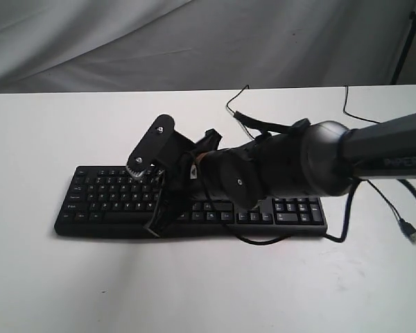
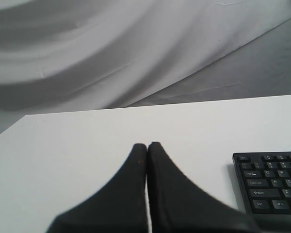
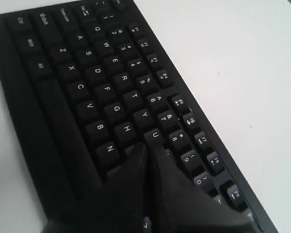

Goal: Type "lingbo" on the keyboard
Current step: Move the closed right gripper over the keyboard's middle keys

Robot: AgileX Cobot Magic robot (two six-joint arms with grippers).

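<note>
The keyboard (image 1: 100, 198) lies flat across the middle of the white table (image 1: 194, 291), long edge toward us, number pad on the right of the exterior view. Much of its middle stretch is hidden: the right arm (image 1: 374, 156) reaches in from the right and its bulky wrist covers the keys there, so only the left block of letters and the number pad show clearly.

The right gripper (image 1: 157, 225) slants down at the right-hand middle of the letter block, fingers pinched together with nothing between them. In the right wrist view those tips (image 3: 148, 148) sit just past the U key, among H, J and N. The fingers cover the key directly beneath them. Whether they press a key or only hover, I can't tell.

The left gripper (image 2: 146, 145) shows only in its own wrist view. It is also pinched closed and empty, over bare table, well apart from the keyboard's corner (image 2: 274, 182), which is cut off at the frame edge.

Around it, a thin black cable (image 1: 244, 111) snakes off behind the arm, and another loops under the keyboard's front edge. A loose USB plug (image 1: 410, 234) rests on the table at far right. A grey cloth (image 1: 194, 41) hangs behind the table.
</note>
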